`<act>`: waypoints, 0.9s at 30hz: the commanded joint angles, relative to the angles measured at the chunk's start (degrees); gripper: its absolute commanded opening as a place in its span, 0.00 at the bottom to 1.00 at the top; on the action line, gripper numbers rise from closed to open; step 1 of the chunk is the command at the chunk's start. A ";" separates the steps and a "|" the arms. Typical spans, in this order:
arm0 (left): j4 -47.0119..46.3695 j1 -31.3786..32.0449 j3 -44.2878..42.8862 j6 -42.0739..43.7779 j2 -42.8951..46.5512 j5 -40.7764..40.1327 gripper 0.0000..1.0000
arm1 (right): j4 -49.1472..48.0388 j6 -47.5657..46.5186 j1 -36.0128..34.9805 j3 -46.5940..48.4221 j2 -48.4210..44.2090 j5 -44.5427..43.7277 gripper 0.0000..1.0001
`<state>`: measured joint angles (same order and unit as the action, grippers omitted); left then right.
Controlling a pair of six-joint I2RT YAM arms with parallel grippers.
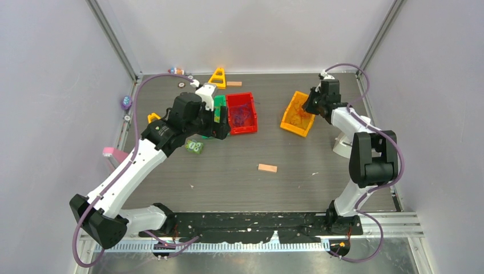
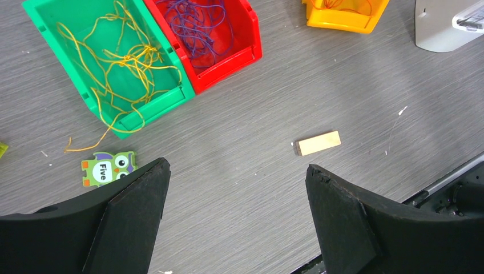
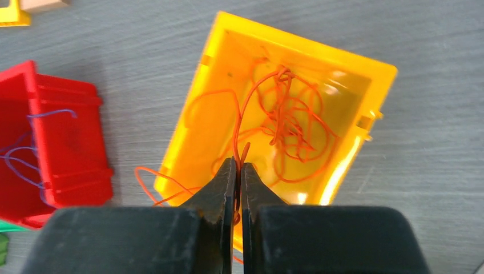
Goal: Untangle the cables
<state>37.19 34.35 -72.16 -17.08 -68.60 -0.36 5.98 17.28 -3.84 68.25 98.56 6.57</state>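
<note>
The right arm [image 1: 372, 155] rises from its base, folds sharply at the elbow and reaches toward the far side with its wrist tipped down. The two matte black fingers of the right gripper [image 3: 238, 171] are pressed together, pinching a few strands of the orange cables [image 3: 291, 123]. The strands run straight ahead from the tips into a loose, looping tangle. That tangle lies just ahead of the gripper in a glossy, rectangular yellow bin [image 3: 371, 71] of plastic. A couple of strands spill over the bin's left wall onto the grey, wood-grained table [image 3: 434, 171]. Farther to the gripper's left stands a red bin [image 3: 63, 85] of the same moulded plastic, holding purple cables [image 3: 23, 154].

The left arm [image 1: 134, 162] stretches out long and diagonal from its base, the wrist bent to look down. The left gripper [image 2: 237, 168] is spread wide with nothing between its rough black fingers. Just ahead of its left finger lies a flat owl card [image 2: 108, 168] marked "Five". Ahead of its right finger lies a small pale wooden block [image 2: 318, 142]. Farther ahead and to the left is a green bin [image 2: 165, 103] holding a loose snarl of yellow cables [image 2: 128, 60]. One of these trails over the near lip onto the table. The red bin sits against the green bin's right side.
</note>
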 commanded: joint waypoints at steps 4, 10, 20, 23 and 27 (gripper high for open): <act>-0.79 -0.23 -0.13 0.75 0.88 0.14 0.90 | -0.32 -1.45 2.81 -1.55 -1.08 -8.22 0.05; -1.17 -0.23 0.46 0.62 0.87 0.12 0.89 | 5.69 -5.03 0.42 2.84 3.03 -16.83 0.06; 0.57 -0.20 -0.35 1.48 0.83 0.15 0.89 | 16.70 -6.39 -4.83 18.32 16.45 -20.58 0.06; 0.71 -0.21 -0.13 1.53 1.31 0.10 0.89 | 23.25 -6.43 -4.95 23.66 20.60 -19.23 0.12; 1.26 -0.22 -0.08 1.57 1.30 0.10 0.90 | 23.77 -5.88 -4.95 23.83 19.03 -18.19 0.39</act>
<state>38.22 34.35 -71.92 -16.21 -68.60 -0.34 25.02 11.70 -8.99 90.13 120.18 -11.53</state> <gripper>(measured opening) 0.893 0.242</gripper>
